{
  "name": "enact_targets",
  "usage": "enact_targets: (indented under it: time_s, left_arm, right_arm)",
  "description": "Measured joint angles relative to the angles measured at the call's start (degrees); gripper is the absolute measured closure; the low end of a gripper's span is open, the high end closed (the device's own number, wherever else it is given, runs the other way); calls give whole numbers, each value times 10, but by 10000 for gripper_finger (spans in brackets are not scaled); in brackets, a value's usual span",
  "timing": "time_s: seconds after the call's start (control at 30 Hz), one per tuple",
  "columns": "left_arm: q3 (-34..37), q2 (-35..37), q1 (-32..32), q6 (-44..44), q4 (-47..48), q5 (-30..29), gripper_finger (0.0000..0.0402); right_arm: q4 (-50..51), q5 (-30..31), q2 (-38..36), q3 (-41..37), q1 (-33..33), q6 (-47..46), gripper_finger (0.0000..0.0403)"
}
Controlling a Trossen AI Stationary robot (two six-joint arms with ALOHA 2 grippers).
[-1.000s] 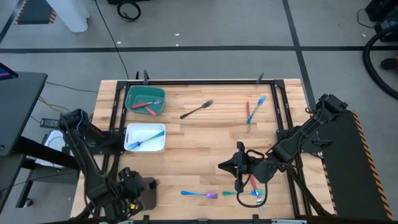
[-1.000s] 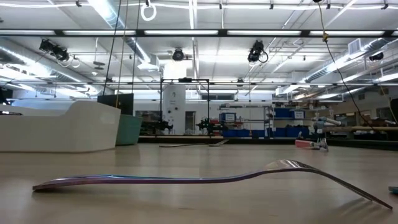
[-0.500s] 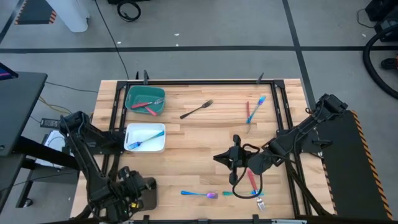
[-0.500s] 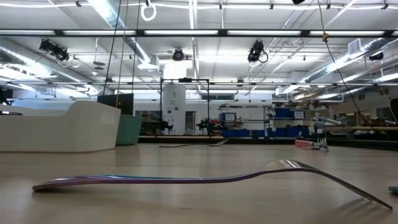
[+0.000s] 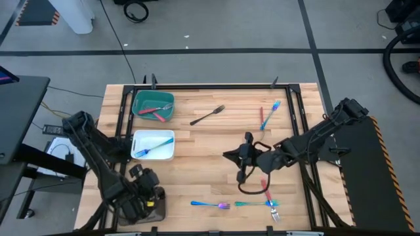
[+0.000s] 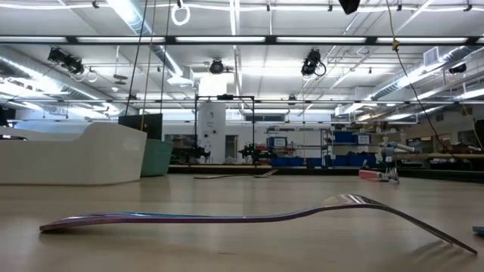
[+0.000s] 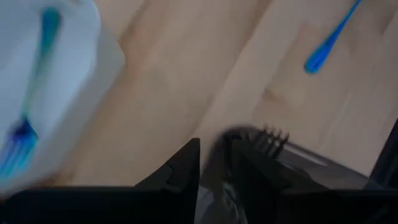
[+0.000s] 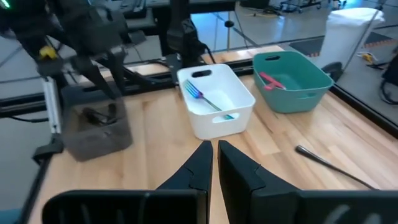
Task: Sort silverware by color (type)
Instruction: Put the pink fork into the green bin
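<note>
My right gripper (image 5: 228, 156) is shut and empty above the table's middle, pointing toward the left edge; its wrist view shows the fingers (image 8: 214, 163) closed. Behind it a red-handled fork (image 5: 266, 189) lies across a teal fork (image 5: 252, 204) on the near right. An iridescent fork (image 5: 210, 204) lies flat near the near edge, close up in the low view (image 6: 227, 217). My left gripper (image 7: 214, 160) hovers over the grey tray (image 5: 156, 206) at the near left, fingers a narrow gap apart. A dark fork (image 7: 272, 135) lies in that tray.
The teal tray (image 5: 154, 105) holds red utensils and the white tray (image 5: 153, 145) holds a blue fork. A black fork (image 5: 207, 115) lies at far middle. A red and a blue utensil (image 5: 266, 115) lie at far right. Black frame rails run along the table's edges.
My right gripper has drawn away from the red fork at the near right, moving toward the table's middle and left; the red fork stays on the table. My left arm has shifted its posture over the grey tray, its gripper edging toward the far side.
</note>
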State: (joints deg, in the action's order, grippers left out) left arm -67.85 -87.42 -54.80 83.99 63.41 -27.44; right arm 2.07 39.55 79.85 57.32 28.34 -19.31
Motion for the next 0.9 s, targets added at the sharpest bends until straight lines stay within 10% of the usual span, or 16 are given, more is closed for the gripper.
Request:
enact_targets:
  time_s: [0.43,0.9]
  left_arm:
    - [0,76,120,-262,32,-128,299]
    - [0,77,269,-454,52,-113,299]
  right_arm:
    - [166,34,0,0,-78,-94,369]
    - [381,10,3,-2,-232,-226,369]
